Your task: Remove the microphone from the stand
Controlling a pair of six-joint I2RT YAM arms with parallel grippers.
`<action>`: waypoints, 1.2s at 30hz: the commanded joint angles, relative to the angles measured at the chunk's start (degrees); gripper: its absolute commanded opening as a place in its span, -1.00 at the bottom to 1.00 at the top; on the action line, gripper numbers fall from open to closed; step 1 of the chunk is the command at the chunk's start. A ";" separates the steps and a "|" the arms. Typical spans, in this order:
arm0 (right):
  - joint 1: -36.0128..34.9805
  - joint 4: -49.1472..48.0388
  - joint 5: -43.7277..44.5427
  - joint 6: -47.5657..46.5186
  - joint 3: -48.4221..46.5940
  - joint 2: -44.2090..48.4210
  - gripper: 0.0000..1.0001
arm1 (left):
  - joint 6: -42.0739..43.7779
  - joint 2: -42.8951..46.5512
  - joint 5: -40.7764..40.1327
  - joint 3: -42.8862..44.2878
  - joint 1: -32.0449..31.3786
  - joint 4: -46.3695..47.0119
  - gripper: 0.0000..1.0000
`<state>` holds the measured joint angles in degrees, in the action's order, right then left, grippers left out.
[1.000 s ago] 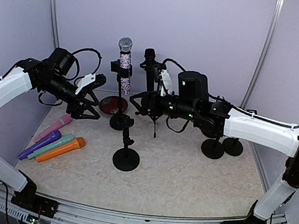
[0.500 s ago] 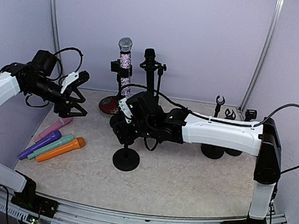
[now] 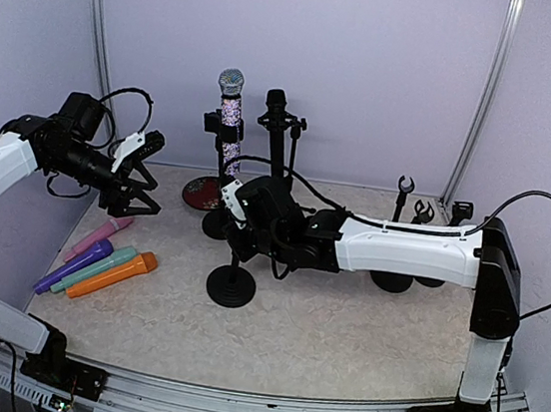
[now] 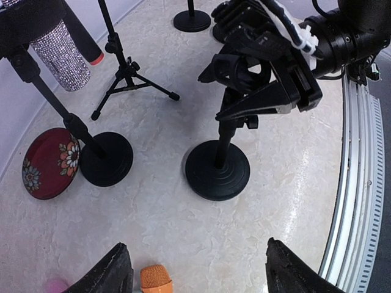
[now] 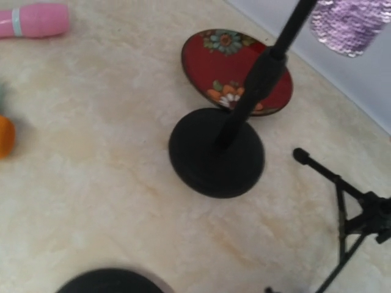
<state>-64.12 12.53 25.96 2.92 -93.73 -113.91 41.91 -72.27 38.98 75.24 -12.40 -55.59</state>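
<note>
Since half a second ago the right arm has pulled back a little, and the short stand (image 3: 231, 287) under it has slid slightly toward the rear of the counter (image 3: 341, 325). The left arm has not moved. The right end effector (image 4: 253, 79) sits at the head of that short stand. I cannot tell whether it is clamped on the clip or not, or how far open it is. The left end effector (image 3: 148, 175) hovers at the left, released, with its fingers spread wide above four coloured microphones (image 3: 97, 265) lying on the counter. The sequined microphone (image 3: 229, 110) stands upright in the clip of the tall stand (image 4: 105, 159), whose base is just beside a red dish (image 3: 200, 193). A black microphone (image 3: 275, 116) sits on a tripod (image 4: 125, 82) next to it.
</note>
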 commanded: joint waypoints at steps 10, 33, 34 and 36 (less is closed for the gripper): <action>13.67 3.70 1.67 -11.56 10.51 9.55 -0.27 | 0.36 -1.03 0.92 3.58 0.23 -0.81 0.45; 35.64 3.65 7.88 -21.19 9.11 5.20 -0.32 | 1.77 -0.75 0.29 3.24 0.24 -1.95 0.45; 36.35 3.64 8.18 -21.34 8.82 5.00 -0.31 | 1.78 -0.84 0.29 3.39 0.19 -2.02 0.45; 38.01 3.99 8.55 -21.40 7.95 4.61 -0.31 | 1.78 -0.94 0.24 3.59 0.24 -2.26 0.45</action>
<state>-30.20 12.93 27.75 -13.52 -84.62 -106.63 42.78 -73.10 38.98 77.32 -12.40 -56.36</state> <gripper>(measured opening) 0.416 0.723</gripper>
